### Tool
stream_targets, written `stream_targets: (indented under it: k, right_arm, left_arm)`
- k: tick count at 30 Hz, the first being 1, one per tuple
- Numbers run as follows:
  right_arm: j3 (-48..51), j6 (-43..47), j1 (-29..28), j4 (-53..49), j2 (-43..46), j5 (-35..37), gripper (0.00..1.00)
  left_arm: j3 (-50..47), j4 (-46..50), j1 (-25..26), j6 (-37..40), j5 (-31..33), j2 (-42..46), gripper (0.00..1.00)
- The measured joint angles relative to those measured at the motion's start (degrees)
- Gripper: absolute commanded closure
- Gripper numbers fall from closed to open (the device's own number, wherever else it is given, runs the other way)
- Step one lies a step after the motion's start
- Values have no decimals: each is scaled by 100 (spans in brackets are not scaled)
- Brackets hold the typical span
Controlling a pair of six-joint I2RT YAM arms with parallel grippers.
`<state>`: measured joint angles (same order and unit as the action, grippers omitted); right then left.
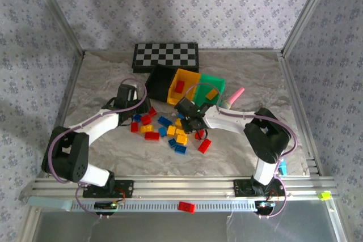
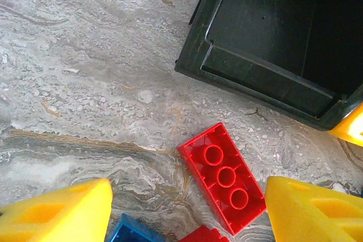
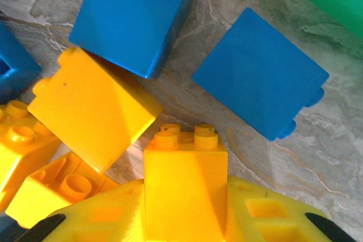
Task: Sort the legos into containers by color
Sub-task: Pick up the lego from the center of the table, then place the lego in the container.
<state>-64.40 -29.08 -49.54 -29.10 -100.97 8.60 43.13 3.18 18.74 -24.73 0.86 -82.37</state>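
Yellow brick (image 3: 184, 188) is pinched by the right end effector (image 3: 184, 216), just in front of the yellow bin (image 1: 191, 80). Close-packed neighbouring bricks (image 3: 93, 111) could snag it or twist it loose on lifting. Left end effector (image 2: 187, 213) stands wide astride a red brick (image 2: 224, 177), left of that bin.

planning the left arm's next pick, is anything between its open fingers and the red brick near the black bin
Nothing visible does. The red brick lies uncovered between the open left gripper's fingers. A blue brick and a second red one sit by its near end, beside it, not over it.
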Motion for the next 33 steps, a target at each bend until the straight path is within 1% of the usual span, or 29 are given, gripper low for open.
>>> stream_targets:
  k: [2, 5, 9, 12, 17, 20, 21, 23, 25, 28, 30, 33]
  right_arm:
    - [-87, 44, 0, -175, 28, 24, 66]
    - [-573, 162, 11, -391, 31, 83, 65]
    - [-1644, 269, 85, -385, -87, 31, 65]
    - [-2640, 330, 131, -289, -564, -7, 65]
    - [-4446, 479, 219, -402, -1926, -83, 65]
    - [-5464, 529, 328, -608, -2706, -127, 59]
    - [-5727, 560, 376, -667, -2905, -144, 56]
    - [-6164, 588, 483, -809, -3224, -181, 45]
    - [-6376, 610, 570, -927, -3373, -223, 42]
    - [-6288, 627, 654, -964, -3327, -216, 41]
    - [-5923, 627, 636, -881, -3130, -195, 40]
    - [-4870, 625, 505, -691, -2527, -70, 41]
  left_arm:
    - [-9, -4, -28, -4, 0, 0, 28]
    - [-42, -11, -118, -57, -59, 0, 29]
    - [-79, -48, -273, -153, -190, 0, 29]
    - [-125, -72, -350, -203, -245, 0, 29]
    - [-205, -175, -365, -264, -306, 2, 28]
    - [-221, -179, -365, -293, -321, 2, 28]
    - [-221, -186, -367, -299, -321, 2, 29]
    - [-221, -195, -376, -299, -321, 4, 29]
    - [-221, -195, -376, -299, -321, 11, 28]
    - [-221, -195, -376, -302, -348, 13, 29]
    - [-221, -195, -376, -302, -389, 13, 29]
    - [-221, -197, -376, -302, -439, 11, 28]
